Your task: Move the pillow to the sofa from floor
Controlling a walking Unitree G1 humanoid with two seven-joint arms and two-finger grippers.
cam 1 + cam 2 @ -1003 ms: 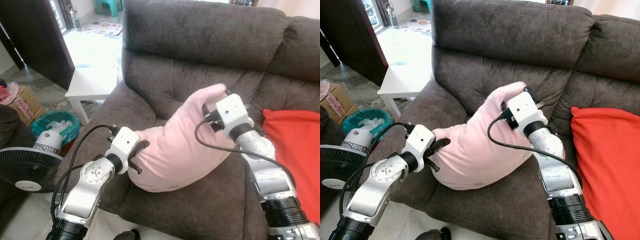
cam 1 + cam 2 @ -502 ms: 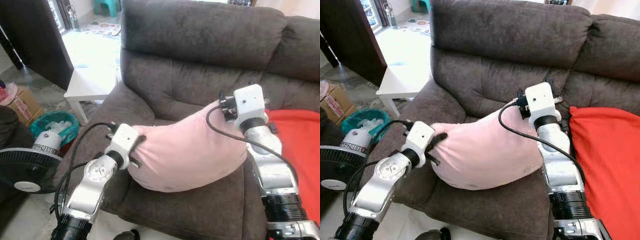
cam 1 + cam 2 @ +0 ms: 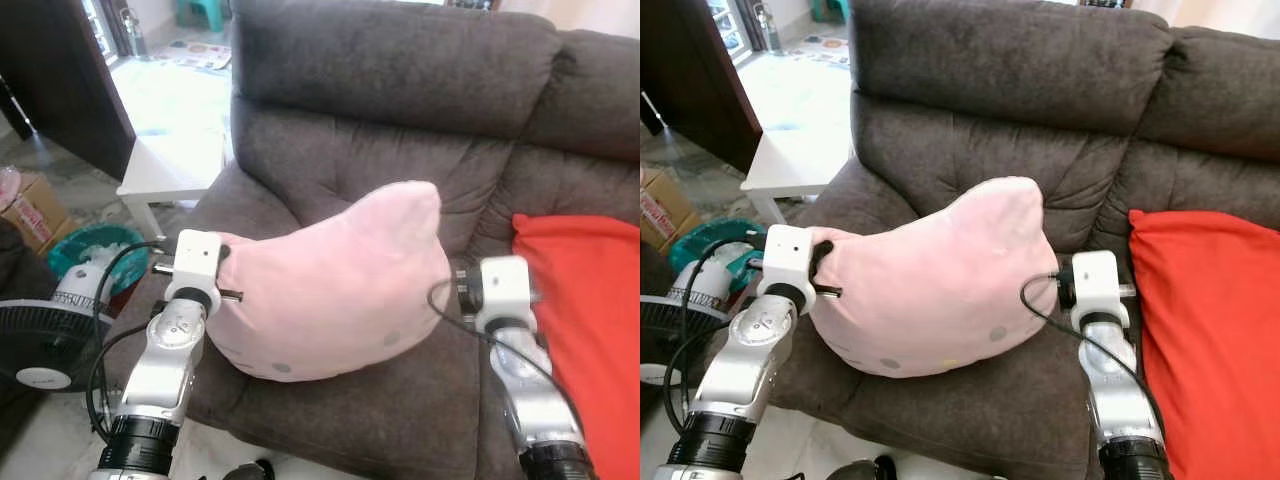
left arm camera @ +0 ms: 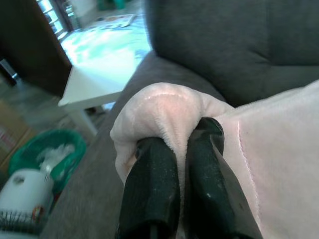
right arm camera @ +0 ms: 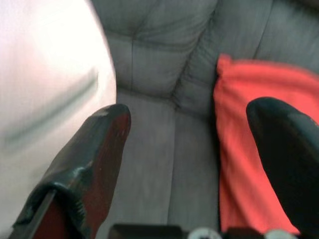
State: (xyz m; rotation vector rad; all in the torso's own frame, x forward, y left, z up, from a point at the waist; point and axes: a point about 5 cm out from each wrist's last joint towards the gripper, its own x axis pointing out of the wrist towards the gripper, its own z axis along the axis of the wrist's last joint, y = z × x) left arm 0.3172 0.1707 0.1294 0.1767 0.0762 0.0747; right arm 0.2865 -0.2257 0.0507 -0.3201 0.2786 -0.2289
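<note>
A lived-in home sitting room.
A dark grey fabric sofa (image 3: 400,120) stood by a white side table (image 3: 175,165), with a floor fan (image 3: 45,345), a cardboard box (image 3: 30,205) and a tiled floor (image 3: 170,85) beyond.

From the head we look forward and down with both eyes, sharing the grey sofa (image 3: 400,110) and pink pillow (image 3: 930,280). Our left wrist camera sits tight against the pillow's corner; the right one faces the seat and red cushion (image 5: 249,139).
</note>
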